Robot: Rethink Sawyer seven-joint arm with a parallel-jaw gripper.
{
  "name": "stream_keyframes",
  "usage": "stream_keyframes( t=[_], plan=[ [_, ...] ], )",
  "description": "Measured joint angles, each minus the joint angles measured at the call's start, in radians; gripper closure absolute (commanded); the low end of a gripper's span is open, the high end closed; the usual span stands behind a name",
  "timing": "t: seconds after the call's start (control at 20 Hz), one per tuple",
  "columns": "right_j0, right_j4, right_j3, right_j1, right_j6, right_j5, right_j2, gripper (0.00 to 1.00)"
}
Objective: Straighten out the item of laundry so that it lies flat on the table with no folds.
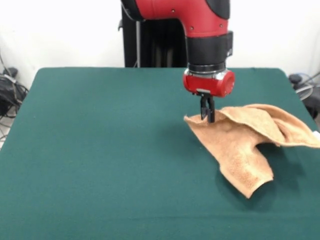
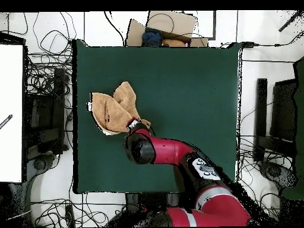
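- front view: gripper [image 1: 207,116] pinched narrow on the towel [image 1: 245,145] at its corner, on the table [image 1: 100,150].
- overhead view: arm [image 2: 178,151] hid the gripper; the rumpled towel [image 2: 113,110] lay near the table [image 2: 190,83] edge.

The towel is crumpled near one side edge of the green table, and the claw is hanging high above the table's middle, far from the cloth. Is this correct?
Not quite. The towel is indeed crumpled near one side edge of the green table, but the claw is not over the middle or far away: the front view shows its tips down at a corner of the cloth.
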Motion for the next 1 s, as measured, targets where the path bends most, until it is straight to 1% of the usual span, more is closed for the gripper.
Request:
stream_keyframes(
  t=[0.4, 0.65, 1.0],
  plan=[
    [-0.017, 0.000, 0.011, -0.061, 0.000, 0.119, 0.031, 1.00],
    [-0.036, -0.004, 0.011, -0.067, 0.000, 0.129, 0.055, 1.00],
    [-0.087, -0.047, 0.011, -0.044, 0.000, 0.129, 0.090, 1.00]
  ],
)
